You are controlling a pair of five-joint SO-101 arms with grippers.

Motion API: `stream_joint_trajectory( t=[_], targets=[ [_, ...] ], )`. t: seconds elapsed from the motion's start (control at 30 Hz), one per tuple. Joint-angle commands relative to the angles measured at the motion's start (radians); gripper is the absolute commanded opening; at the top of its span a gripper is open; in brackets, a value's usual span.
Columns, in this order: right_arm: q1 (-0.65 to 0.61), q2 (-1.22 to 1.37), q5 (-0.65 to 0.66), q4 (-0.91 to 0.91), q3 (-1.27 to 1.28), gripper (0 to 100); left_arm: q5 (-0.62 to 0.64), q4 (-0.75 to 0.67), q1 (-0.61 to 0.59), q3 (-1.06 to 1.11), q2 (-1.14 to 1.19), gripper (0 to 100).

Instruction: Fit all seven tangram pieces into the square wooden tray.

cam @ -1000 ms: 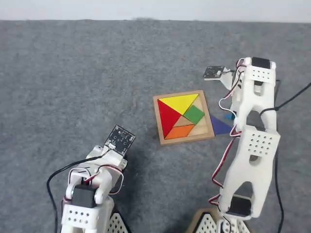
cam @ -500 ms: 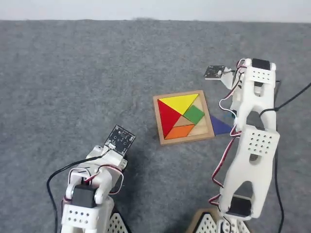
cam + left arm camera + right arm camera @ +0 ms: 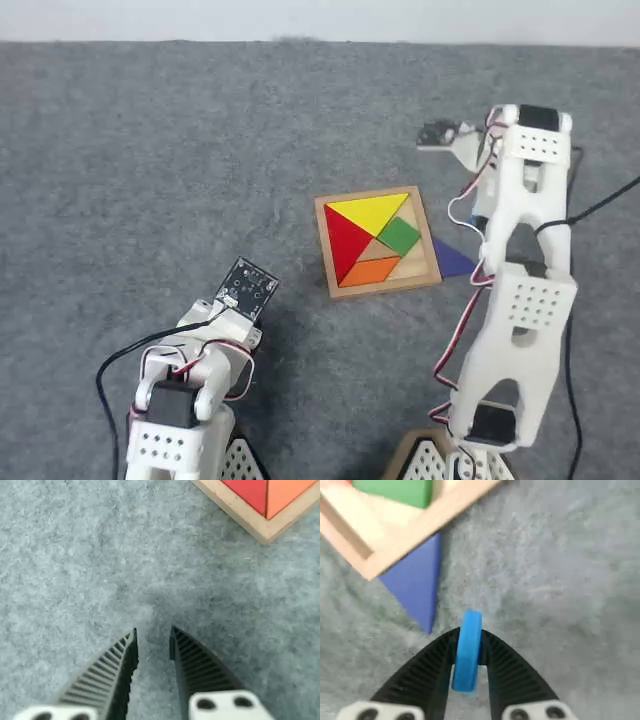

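Right gripper (image 3: 470,636) clamped on blue piece (image 3: 468,652), held on edge beside tray (image 3: 422,526) — likely for dropping into bare corner; triangle (image 3: 415,582) waits against rim. Left gripper (image 3: 153,630) slightly parted, empty.

Blue piece (image 3: 468,650) in right claw (image 3: 469,641)

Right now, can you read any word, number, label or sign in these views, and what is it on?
No readable text anywhere.
Wooden tray, coloured pieces, light blue piece in the right hand: bare.
Black board: marks too small to read.
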Motion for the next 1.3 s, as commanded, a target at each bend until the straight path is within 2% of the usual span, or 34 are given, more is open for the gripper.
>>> stream_joint_trajectory(
  t=[0.0,0.3,0.43,0.57,0.67,0.77,0.9,1.13,1.27],
  targets=[
    [-0.067,-0.139,-0.071,0.030,-0.026,0.7,-0.011,0.005,-0.008,-0.013,-0.012,10],
    [-0.297,-0.165,-0.091,0.012,-0.025,0.7,-0.011,0.005,-0.008,-0.013,-0.012,10],
    [-0.364,-0.130,-0.083,-0.076,-0.020,0.7,-0.011,0.005,-0.008,-0.013,-0.012,10],
    [-0.418,-0.061,-0.034,-0.088,-0.021,0.7,-0.011,0.005,-0.008,-0.013,-0.012,10],
    [-0.429,-0.021,-0.026,-0.094,-0.023,0.8,-0.011,0.005,-0.008,-0.013,-0.012,10],
    [-0.429,0.015,0.044,-0.088,-0.023,0.9,-0.011,0.005,-0.008,-0.013,-0.012,10],
    [-0.424,0.054,0.052,-0.091,-0.023,1.1,-0.011,0.005,-0.008,-0.013,-0.012,10],
    [-0.421,0.079,0.052,-0.099,-0.025,16.2,-0.011,0.005,-0.008,-0.013,-0.012,10],
    [-0.407,0.071,0.051,-0.099,-0.049,17.7,-0.011,0.005,-0.008,-0.013,-0.012,10]
  ],
)
